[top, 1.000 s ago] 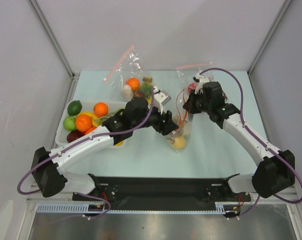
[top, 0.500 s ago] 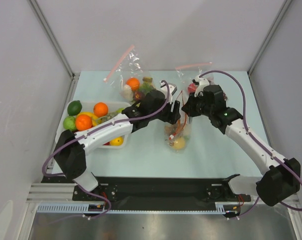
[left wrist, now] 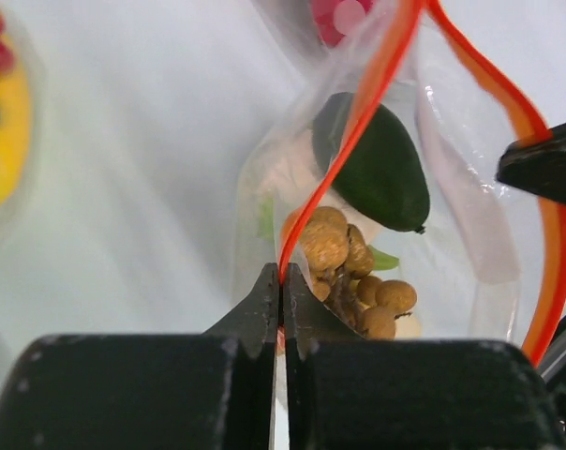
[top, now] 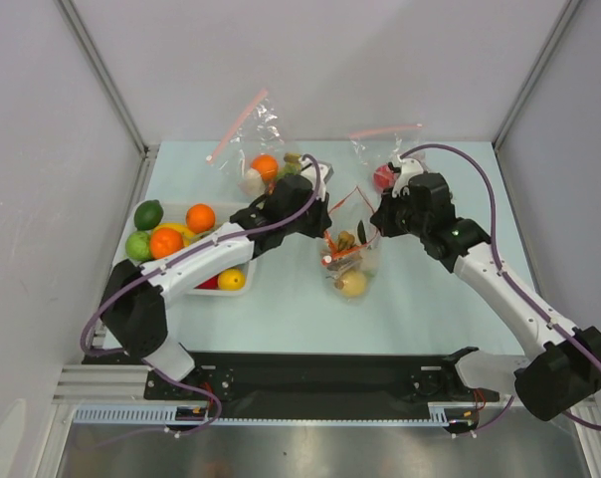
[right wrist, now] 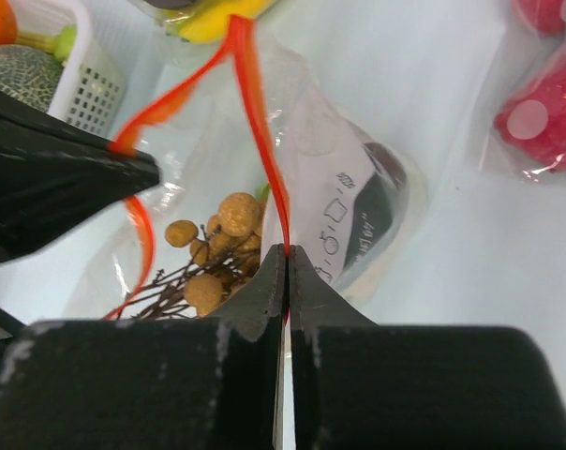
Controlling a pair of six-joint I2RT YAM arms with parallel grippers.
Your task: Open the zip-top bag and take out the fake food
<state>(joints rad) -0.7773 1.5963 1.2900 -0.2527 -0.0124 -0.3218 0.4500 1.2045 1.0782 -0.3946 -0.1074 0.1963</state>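
Left gripper (left wrist: 281, 286): clenched on the near strand of the zip rim (left wrist: 358, 122), fingertips pressed together with the red-orange strip caught between them. A second ago its jaws stood apart beside the bag; it has since closed on the strip and drawn back a little toward the left. Right gripper (right wrist: 285, 262): also clamped, on the opposite strand of the same rim, as it was throughout. Result: the two strands now stand apart, and from above the rim reads as an open loop between the two arms. Judgement: the mouth is parted, so the opening step looks largely done, but nothing has come out yet. The zip-top bag (top: 365, 261) lies on the table (top: 430, 299) at centre, between the grippers, its upper edge lifted, with the fruit basket (right wrist: 96, 94) well to its left. It is clear, crinkled plastic with a white label (right wrist: 344, 220) on one face. The fake food (right wrist: 217, 220) sits inside: a brown cluster (left wrist: 344, 258) on thin stalks just under the mouth, a dark green piece (left wrist: 381, 173) behind it and a yellow fruit (top: 352, 285) at the bottom. Something pale lies among them, indistinct.
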